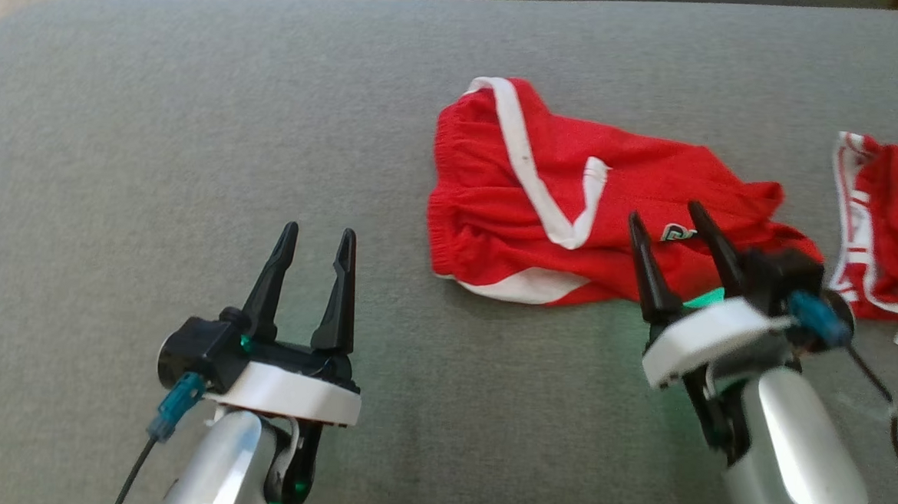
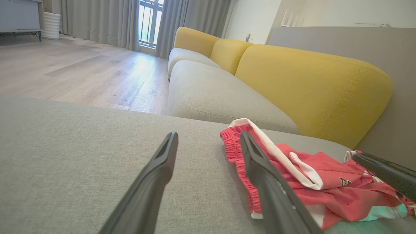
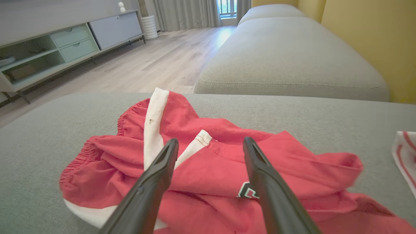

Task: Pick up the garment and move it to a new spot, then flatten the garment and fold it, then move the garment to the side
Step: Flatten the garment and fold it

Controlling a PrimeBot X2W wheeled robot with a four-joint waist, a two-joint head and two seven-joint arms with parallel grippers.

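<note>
Shorts (image 1: pixel 520 210) lie crumpled on grey sofa (image 1: pixel 195 116), 2nd red cloth (image 1: pixel 896 222) nearby. L claw (image 1: pixel 319 232) & R claw (image 1: pixel 666 212) open, empty.

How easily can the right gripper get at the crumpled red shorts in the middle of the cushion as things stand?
Probably yes, easily: the right gripper is open, its fingers pointing over the near side of the red shorts, with nothing between them.

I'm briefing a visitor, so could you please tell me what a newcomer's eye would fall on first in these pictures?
The crumpled red shorts with white stripes, lying right of centre on the grey sofa seat. Next, the right gripper poised open over their near edge, and the yellow cushions behind.
</note>
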